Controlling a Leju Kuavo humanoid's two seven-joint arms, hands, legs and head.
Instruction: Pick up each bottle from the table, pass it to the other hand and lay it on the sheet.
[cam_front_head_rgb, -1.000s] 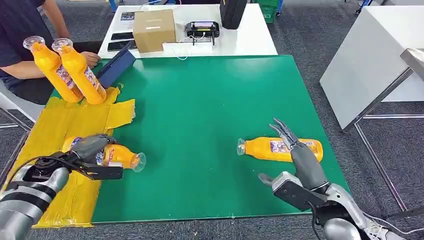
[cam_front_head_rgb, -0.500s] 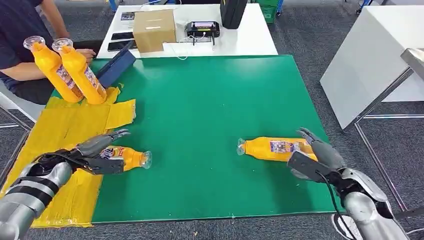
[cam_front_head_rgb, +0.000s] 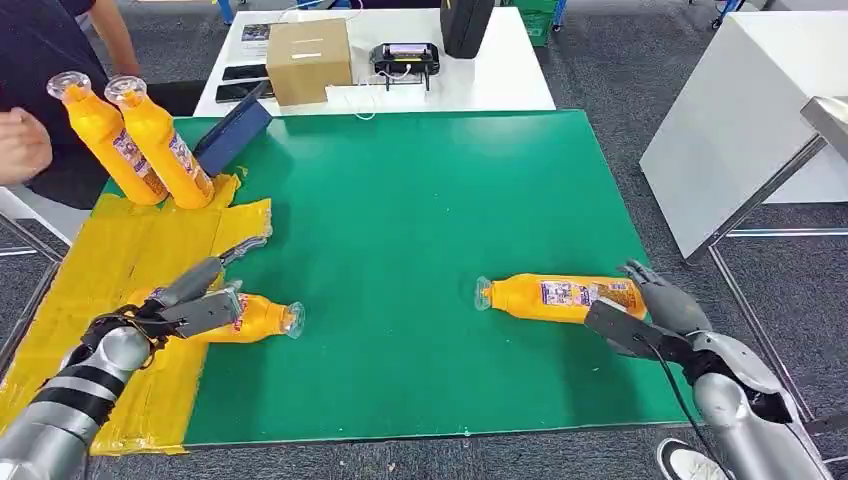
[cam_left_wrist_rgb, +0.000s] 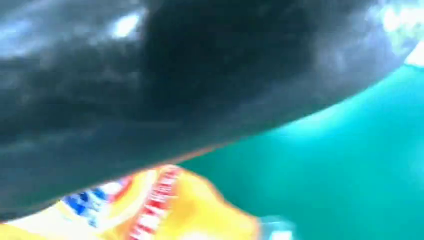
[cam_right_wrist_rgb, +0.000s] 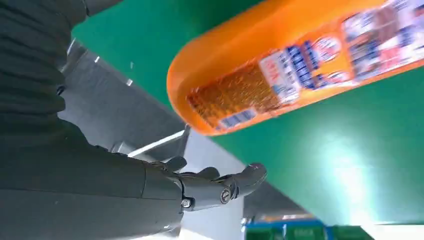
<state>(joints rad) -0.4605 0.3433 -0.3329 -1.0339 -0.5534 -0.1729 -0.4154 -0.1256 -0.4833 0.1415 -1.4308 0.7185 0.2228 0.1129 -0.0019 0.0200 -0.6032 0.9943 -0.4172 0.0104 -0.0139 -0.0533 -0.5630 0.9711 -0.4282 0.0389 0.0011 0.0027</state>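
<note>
Left hand (cam_front_head_rgb: 190, 300) open over lying bottle (cam_front_head_rgb: 250, 318), yellow sheet (cam_front_head_rgb: 120, 250), green table (cam_front_head_rgb: 420, 200)

In the left wrist view we see a dark blur of the left hand (cam_left_wrist_rgb: 165, 75) across most of the picture; the orange bottle (cam_left_wrist_rgb: 165, 210) beneath it is smeared and cut by the picture's edge, its label unreadable. From the head view the left hand (cam_front_head_rgb: 190, 300) covers that bottle's base end (cam_front_head_rgb: 240, 318), and we cannot tell whether it touches. The right hand (cam_front_head_rgb: 655, 305) is beside the base of the other bottle (cam_front_head_rgb: 555, 296); contact is unclear. A person's hand (cam_front_head_rgb: 22, 145) is cut by the frame edge.
</note>
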